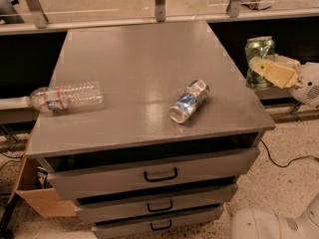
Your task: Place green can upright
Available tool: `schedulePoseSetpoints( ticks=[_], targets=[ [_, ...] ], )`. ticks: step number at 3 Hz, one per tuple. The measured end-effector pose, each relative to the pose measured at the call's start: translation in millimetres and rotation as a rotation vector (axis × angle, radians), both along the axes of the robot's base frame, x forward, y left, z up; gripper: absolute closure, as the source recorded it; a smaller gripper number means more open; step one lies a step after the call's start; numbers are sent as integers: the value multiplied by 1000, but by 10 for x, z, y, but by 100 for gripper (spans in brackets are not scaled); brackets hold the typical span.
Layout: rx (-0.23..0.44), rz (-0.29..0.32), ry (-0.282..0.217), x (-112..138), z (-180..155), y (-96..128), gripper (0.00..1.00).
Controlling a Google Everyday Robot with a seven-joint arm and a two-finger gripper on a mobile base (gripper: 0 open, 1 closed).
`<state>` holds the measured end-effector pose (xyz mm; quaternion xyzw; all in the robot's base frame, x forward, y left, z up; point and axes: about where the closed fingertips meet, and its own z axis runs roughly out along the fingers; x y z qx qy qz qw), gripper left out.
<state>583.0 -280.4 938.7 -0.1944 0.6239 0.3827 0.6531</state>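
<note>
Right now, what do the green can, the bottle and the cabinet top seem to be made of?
The green can, held in the gripper off the right edge of the cabinet top: thin metal, probably aluminium, with glossy print and a silver rim. The bottle: clear plastic, ribbed and see-through. The cabinet top: grey, likely painted metal or laminate, with a dull sheen.

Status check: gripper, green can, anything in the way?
Gripper off the table right edge, shut on green can. Can upright, not yet down. Blue can lying mid-table, bottle at left.
</note>
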Motion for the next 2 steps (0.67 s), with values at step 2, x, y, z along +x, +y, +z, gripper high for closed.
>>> schedulePoseSetpoints(
  ticks=[2],
  targets=[
    [-52, -15, -63, -128, -91, -12, 100]
  ],
)
